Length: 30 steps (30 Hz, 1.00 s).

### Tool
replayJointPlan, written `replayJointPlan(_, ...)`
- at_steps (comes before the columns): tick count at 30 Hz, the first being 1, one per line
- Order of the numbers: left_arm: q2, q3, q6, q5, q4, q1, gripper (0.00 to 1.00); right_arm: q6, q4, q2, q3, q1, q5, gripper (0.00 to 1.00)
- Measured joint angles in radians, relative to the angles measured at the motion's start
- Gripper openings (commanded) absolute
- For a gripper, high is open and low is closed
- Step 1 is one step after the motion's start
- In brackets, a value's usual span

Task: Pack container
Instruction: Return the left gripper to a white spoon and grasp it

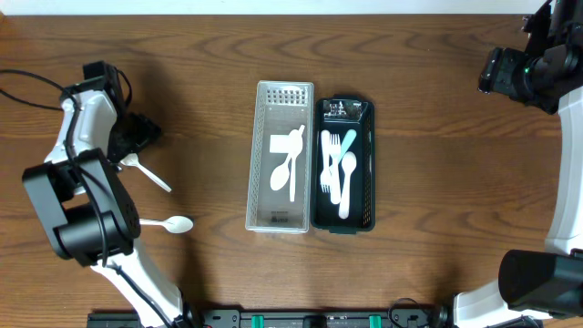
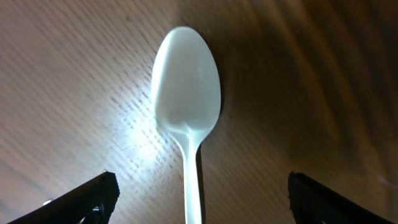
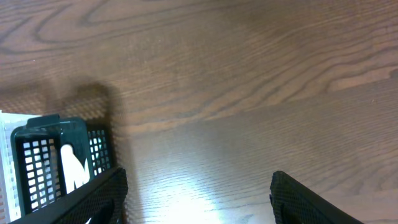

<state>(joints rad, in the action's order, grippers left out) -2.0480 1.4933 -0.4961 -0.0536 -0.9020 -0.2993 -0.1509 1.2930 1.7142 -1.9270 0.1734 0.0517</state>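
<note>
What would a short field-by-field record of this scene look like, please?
left end effector: open, fingers either side of a spoon handle, not gripping
right end effector: open, holding nothing, over the table beside the dark basket
second spoon: loose on the table, left of the baskets
white basket: holds white cutlery
dark basket: touching the white basket's right side; holds white cutlery and a teal spoon
packing status: two spoons not yet packed

Spoon handle (image 2: 193,186) beyond bottom edge
</note>
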Motion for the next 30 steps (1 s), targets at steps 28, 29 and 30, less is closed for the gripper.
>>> replayJointPlan(28,0.008,-0.137,0.002,0.084,0.177,0.0,0.58,0.0,0.02,0.0,0.0,0.0,-0.007,0.77)
replayJointPlan(29,0.008,-0.137,0.002,0.085,0.175,0.0,0.57,-0.001,0.021,0.0,0.0,0.0,-0.007,0.76)
replayJointPlan(30,0.008,-0.137,0.002,0.085,0.174,0.0,0.55,-0.001,0.023,0.0,0.0,0.0,-0.007,0.76)
